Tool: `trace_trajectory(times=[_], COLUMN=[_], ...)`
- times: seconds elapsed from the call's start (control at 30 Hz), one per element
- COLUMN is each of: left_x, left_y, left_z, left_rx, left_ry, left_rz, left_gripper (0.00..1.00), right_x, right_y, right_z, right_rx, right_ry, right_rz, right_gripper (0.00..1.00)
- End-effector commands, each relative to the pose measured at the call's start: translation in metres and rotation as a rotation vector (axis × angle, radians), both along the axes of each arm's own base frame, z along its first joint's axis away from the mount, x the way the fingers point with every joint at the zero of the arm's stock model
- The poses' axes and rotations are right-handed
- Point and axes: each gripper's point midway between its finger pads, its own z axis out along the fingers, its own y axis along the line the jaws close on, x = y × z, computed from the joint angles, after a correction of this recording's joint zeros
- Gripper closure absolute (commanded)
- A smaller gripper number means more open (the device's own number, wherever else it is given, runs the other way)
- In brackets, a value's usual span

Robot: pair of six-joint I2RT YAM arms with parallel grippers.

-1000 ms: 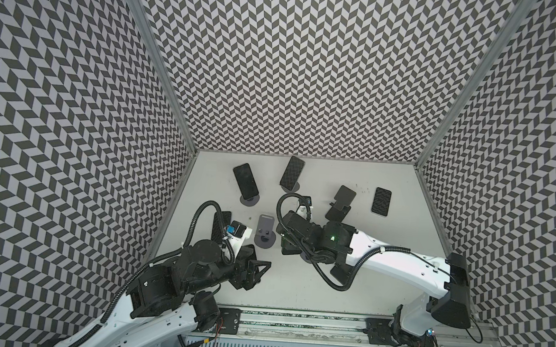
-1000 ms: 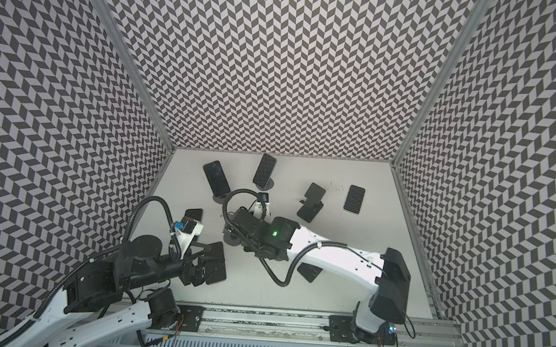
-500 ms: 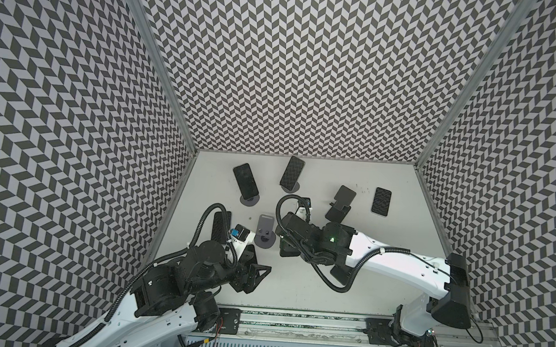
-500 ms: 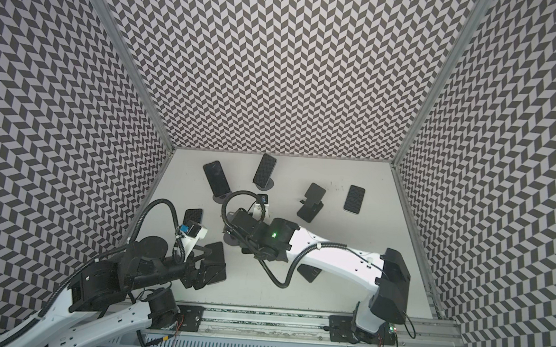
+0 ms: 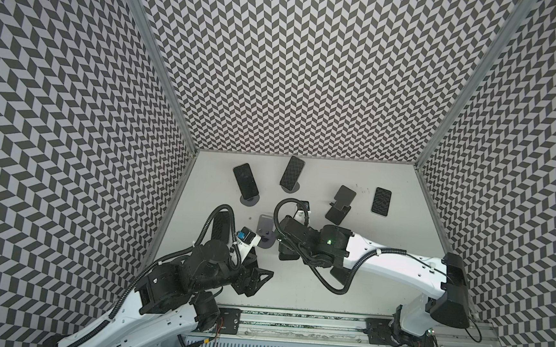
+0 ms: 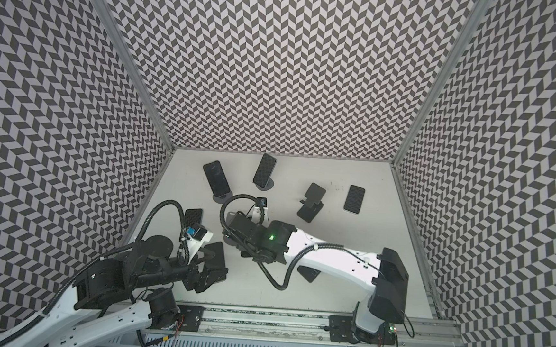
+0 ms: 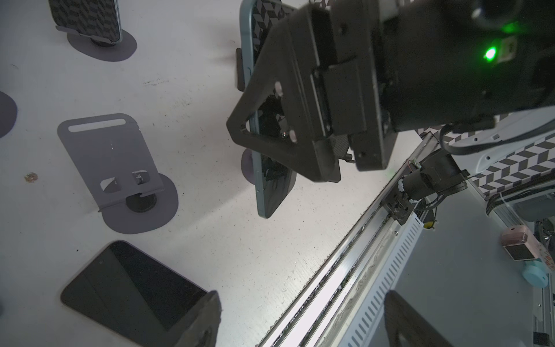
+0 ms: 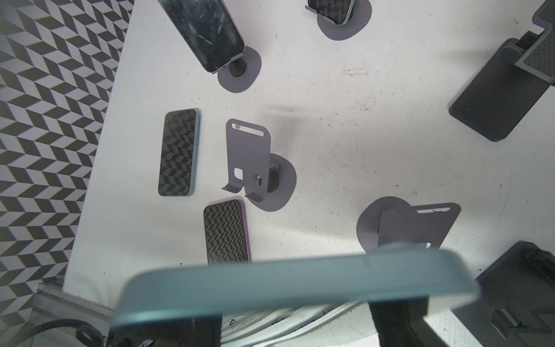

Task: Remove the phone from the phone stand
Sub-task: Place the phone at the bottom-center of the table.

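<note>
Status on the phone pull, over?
Right gripper shut on teal phone, held clear of grey stand. Left gripper open, empty. Dark phone lies flat near left gripper.

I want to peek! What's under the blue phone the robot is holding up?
Below the blue phone stands an empty grey stand on the white table. The phone covers the stand's lower end, so that part can't be seen.

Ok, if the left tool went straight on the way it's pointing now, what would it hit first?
Probably the teal phone held by the right tool. It lies straight ahead of the open left tool, though depth is unclear.
</note>
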Motion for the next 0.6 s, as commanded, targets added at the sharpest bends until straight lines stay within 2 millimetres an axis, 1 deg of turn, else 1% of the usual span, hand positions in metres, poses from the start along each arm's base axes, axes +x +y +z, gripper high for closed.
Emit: trace_trajectory(times=[0.0, 0.17, 0.3, 0.37, 0.4, 0.57], left_x=[-0.004, -0.006, -0.008, -0.008, -0.011, -0.013], left_y=[-0.006, -0.007, -0.005, -0.005, -0.001, 0.006], left_z=[-0.005, -0.003, 0.001, -0.001, 0.003, -0.001], left_rx=[0.017, 0.006, -0.012, -0.01, -0.03, -0.024], left_ry=[-0.004, -0.011, -0.018, -0.013, -0.028, -0.034], left_rz=[-0.055, -0.072, -0.072, -0.07, -0.069, -0.059], left_gripper=[0.14, 0.14, 0.14, 0.14, 0.14, 0.15], right_x=[0.005, 0.004, 0.002, -0.001, -0.001, -0.008], right_y=[0.015, 0.019, 0.017, 0.016, 0.016, 0.014], right_z=[0.014, 0.014, 0.01, 0.008, 0.008, -0.001], right_rx=[0.054, 0.065, 0.069, 0.075, 0.081, 0.083], right_ry=[-0.033, -0.024, -0.006, 0.005, 0.007, 0.035], right_rz=[-0.002, 0.006, -0.001, -0.009, -0.01, -0.009], right_gripper=[0.45, 0.45, 0.45, 0.44, 0.44, 0.45])
